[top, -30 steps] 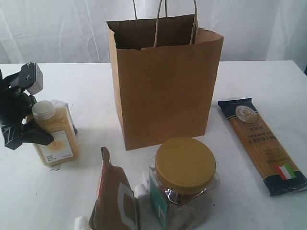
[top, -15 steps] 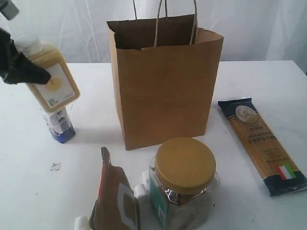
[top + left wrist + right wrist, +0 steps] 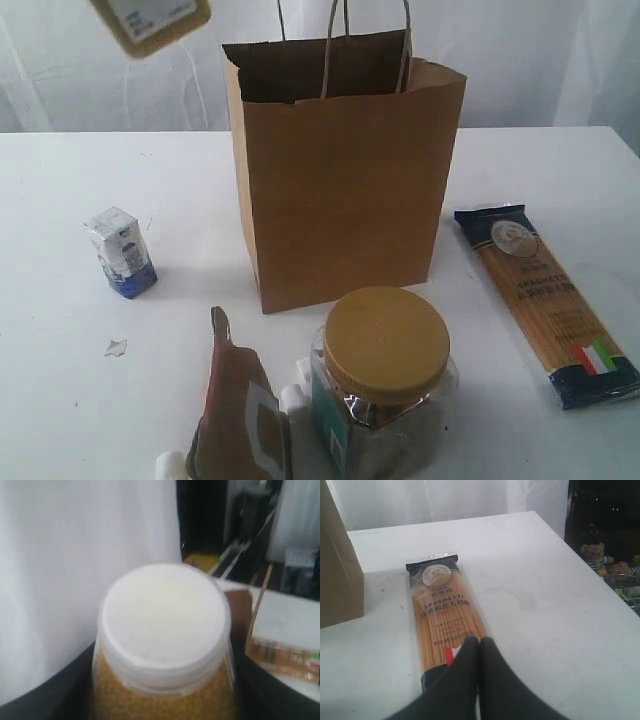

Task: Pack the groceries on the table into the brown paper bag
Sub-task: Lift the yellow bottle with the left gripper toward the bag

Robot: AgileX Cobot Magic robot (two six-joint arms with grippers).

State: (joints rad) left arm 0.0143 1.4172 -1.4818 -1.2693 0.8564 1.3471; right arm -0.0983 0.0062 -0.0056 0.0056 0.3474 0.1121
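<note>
The yellow-grain bottle (image 3: 162, 645) with its white cap sits between the dark fingers of my left gripper (image 3: 165, 692), which is shut on it. In the exterior view only the bottle's bottom (image 3: 150, 20) shows, high at the upper left, level with the handles of the brown paper bag (image 3: 345, 170); the gripper itself is out of that view. The bag stands upright and open at mid-table. The mustard-lid jar (image 3: 385, 345) and the brown-orange pouch (image 3: 240, 410) stand in front of it. My right gripper (image 3: 479, 644) is shut and empty above the near end of the spaghetti packet (image 3: 445, 620).
A small white-and-blue carton (image 3: 120, 252) stands on the white table (image 3: 560, 170) at the left. Small white cylindrical bits (image 3: 293, 398) lie between pouch and jar. A scrap (image 3: 116, 347) lies near the carton. The spaghetti packet (image 3: 545, 300) lies right of the bag.
My left gripper has lifted the bottle off the table, up and a little to the right, nearly out of the exterior view. The carton behind it now shows. The right gripper has stayed still.
</note>
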